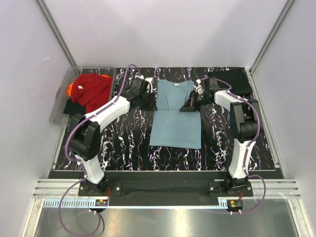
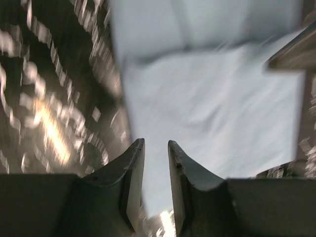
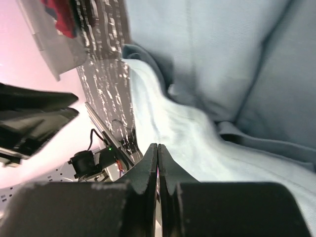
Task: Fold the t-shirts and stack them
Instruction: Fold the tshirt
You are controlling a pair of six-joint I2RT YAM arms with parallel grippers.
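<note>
The teal-blue t-shirt (image 1: 175, 123) is being folded between the slightly open left hand (image 2: 156, 142) and the closed right hand (image 3: 158, 146); its sides are already folded inward.

A black table top (image 1: 128, 148) veined with white is lying at centre. Pale wall panels (image 1: 163, 29) are enclosing it from 9 through 12 to 3 o'clock. Aluminium posts (image 1: 57, 32) are rising at 11 and 1 o'clock, and a shiny metal sheet (image 1: 163, 222) is reflecting soft light at 6 o'clock.
</note>
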